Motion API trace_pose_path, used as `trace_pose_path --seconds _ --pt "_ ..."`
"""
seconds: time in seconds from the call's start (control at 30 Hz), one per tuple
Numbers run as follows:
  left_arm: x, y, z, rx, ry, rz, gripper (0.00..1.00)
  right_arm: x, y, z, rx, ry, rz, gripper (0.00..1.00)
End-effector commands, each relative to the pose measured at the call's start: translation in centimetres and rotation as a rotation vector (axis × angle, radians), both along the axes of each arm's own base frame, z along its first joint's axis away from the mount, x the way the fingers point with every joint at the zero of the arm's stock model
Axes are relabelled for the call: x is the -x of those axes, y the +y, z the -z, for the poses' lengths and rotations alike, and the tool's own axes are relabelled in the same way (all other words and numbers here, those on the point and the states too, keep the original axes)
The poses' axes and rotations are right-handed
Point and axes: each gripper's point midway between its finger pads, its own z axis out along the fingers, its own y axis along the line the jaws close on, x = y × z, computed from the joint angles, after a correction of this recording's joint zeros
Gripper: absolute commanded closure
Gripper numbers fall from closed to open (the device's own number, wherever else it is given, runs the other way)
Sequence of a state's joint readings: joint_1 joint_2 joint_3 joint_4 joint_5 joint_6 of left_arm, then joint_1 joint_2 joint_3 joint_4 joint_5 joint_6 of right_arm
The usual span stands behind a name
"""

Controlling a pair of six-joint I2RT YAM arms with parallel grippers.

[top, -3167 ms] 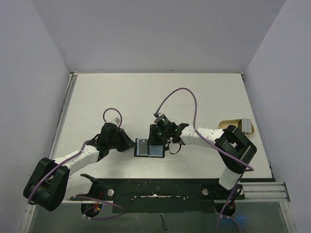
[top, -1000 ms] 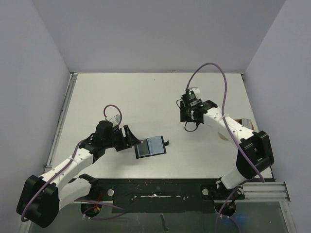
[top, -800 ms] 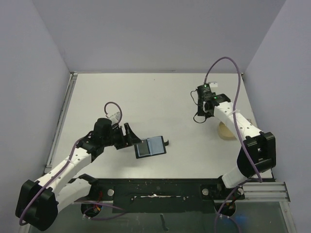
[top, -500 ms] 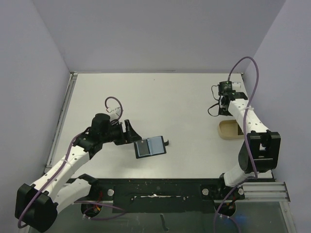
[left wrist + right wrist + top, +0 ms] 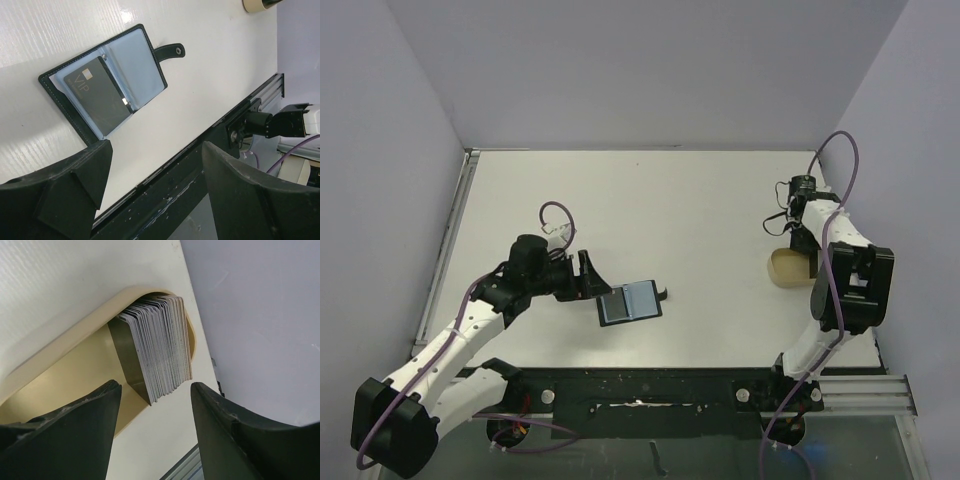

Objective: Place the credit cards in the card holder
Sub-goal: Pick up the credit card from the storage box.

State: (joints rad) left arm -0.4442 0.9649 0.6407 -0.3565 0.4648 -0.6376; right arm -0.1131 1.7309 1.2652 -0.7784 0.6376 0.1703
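The right gripper (image 5: 155,390) has its jaws apart and holds nothing. In the last seconds it has left the middle of the top view and swung to the right edge. There it now hangs over the tan tray (image 5: 60,360). Beyond its fingers, in the upper centre of the right wrist view, the credit cards (image 5: 160,350) stand on edge as a stack in the tray.

The left gripper (image 5: 155,165) is also spread wide and empty, drawn back a little to the left of the card holder (image 5: 137,62). The holder lies open on the table (image 5: 200,100), in the lower centre of the top view. One dark card (image 5: 100,95) is already in its left pocket.

I judge that one card is placed and the right arm goes for the next.
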Motion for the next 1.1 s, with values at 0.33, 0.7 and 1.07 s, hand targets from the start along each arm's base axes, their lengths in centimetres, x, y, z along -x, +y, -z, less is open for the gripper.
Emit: trace_pose_path --seconds 0.33,0.7,1.07 --pt "0.1 -1.0 -2.0 0.018 -0.067 0.062 0.26 0.8 -2.7 1.4 0.063 0.058 0.064 0.46" --pt "0.3 -1.1 -1.8 0.011 -0.061 0.072 0.26 0.9 -3.1 1.9 0.078 0.075 0.075 0.49" --pt "0.2 -1.1 -1.6 0.007 -0.058 0.070 0.26 0.4 -3.0 0.7 0.074 0.033 0.076 0.59"
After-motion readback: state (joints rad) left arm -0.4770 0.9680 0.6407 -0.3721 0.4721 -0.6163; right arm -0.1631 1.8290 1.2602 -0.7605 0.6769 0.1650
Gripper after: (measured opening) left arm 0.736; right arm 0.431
